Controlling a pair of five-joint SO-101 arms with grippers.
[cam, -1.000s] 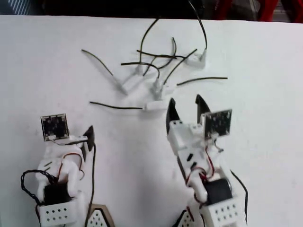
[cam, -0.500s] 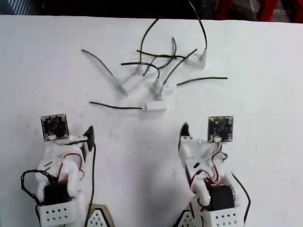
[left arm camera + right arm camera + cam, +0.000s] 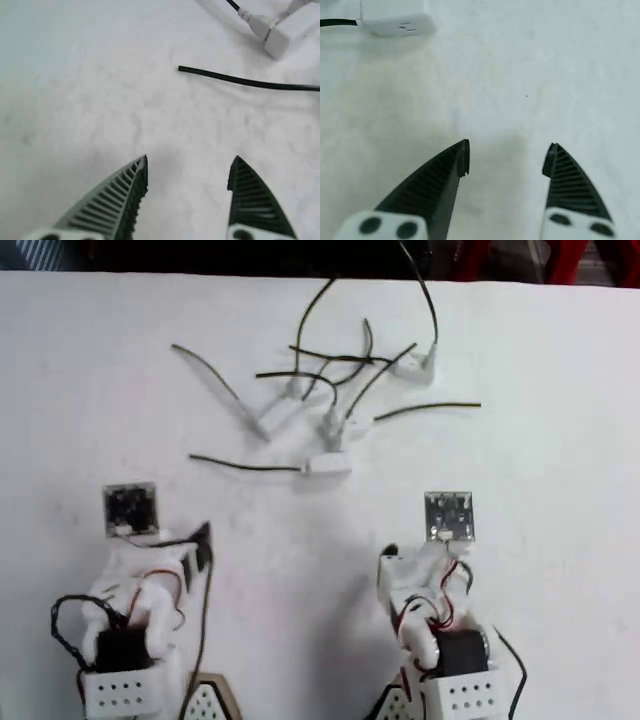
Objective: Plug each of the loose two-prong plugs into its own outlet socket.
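Several white plug and socket pieces with short black cords lie tangled at the table's far centre. The nearest white socket block has its cord running left; the right wrist view has it as the socket block ahead of my right gripper, which is open and holds nothing. My right gripper sits near the front edge, well short of the block. My left gripper is open over bare table, with a loose cord end and a white plug beyond it. My left gripper is at front left.
The white table is bare to the left and right of the cord pile. Dark and red objects line the far edge. Both arm bases stand at the near edge.
My right arm has drawn back from beside the nearest socket block toward the near edge, empty. My left arm has shifted slightly to the right.
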